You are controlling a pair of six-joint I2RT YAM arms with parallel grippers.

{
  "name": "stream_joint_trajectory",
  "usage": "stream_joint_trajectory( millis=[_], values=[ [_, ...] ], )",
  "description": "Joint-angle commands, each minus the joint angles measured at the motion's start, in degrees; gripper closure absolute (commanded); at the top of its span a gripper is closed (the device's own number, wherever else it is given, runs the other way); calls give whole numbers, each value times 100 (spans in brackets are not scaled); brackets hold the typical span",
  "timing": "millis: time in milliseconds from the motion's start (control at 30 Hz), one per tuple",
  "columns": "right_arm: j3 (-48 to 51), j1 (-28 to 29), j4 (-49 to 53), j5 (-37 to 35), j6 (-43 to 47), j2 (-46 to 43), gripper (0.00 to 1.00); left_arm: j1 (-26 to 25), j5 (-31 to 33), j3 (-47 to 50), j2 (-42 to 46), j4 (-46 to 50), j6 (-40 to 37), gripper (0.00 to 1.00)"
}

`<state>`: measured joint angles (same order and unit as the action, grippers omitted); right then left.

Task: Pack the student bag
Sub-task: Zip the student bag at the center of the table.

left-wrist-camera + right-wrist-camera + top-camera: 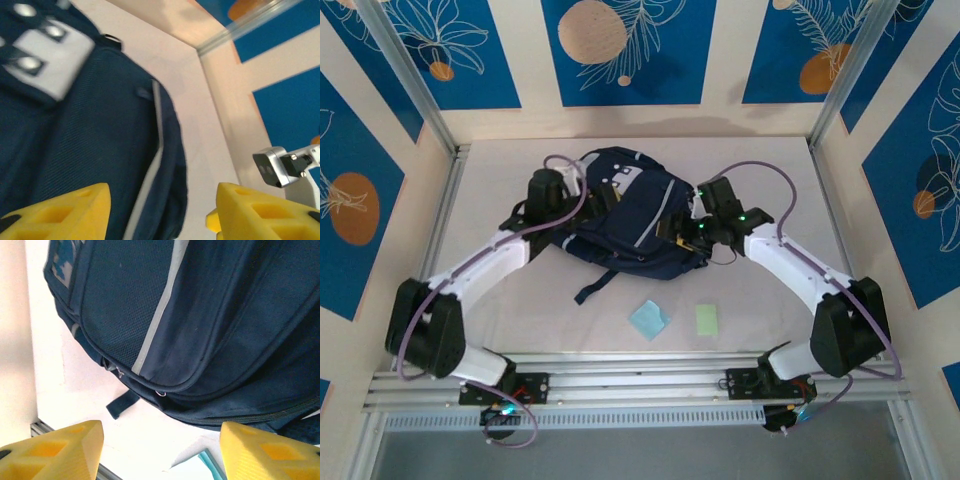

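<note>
The student bag [625, 215], dark navy with pale grey stripes and a white patch [50, 55] on its front pocket, lies flat in the middle of the table. My left gripper [590, 195] is at the bag's left side, open, its yellow fingers [60, 210] straddling the bag's edge [165, 165] with nothing held. At the bag's right side my right gripper [683, 230] is open too. Its yellow fingers [270, 452] hang over the right part of the bag. A dark strap end [120, 405] pokes out below.
A light blue pad [649, 319] and a green pad [707, 319] lie on the table in front of the bag. The blue pad's corner [200, 470] lies clear of my right fingers. Metal rails [640, 365] run along the near edge; walls stand on three sides.
</note>
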<state>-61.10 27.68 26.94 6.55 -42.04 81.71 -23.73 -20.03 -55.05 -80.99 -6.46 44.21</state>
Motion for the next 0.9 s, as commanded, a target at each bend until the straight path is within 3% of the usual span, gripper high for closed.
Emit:
stream_joint_trajectory(
  millis=[0,333,567,667,733,800,867],
  values=[
    [-247,337,-31,-365,-208,274,37,125,611,635,254,305,-144,41],
    [-604,921,14,-820,-428,750,38,193,1337,1310,-203,-141,274,37],
    [-685,1265,-234,-769,-491,919,39,193,1325,1223,-1131,-1015,791,40],
    [-823,1476,-305,-817,-575,1135,43,192,1161,1094,-1380,-1349,953,55],
    [-963,1626,-307,-923,-644,1346,44,193,1088,1093,-1361,-1616,1045,80],
    [-1117,1741,-264,-1026,-694,1566,45,175,1060,1084,-1237,-1700,1113,97],
    [-1253,1826,-244,-1139,-753,1762,47,134,1032,1085,-1044,-1706,1197,100]
  ],
)
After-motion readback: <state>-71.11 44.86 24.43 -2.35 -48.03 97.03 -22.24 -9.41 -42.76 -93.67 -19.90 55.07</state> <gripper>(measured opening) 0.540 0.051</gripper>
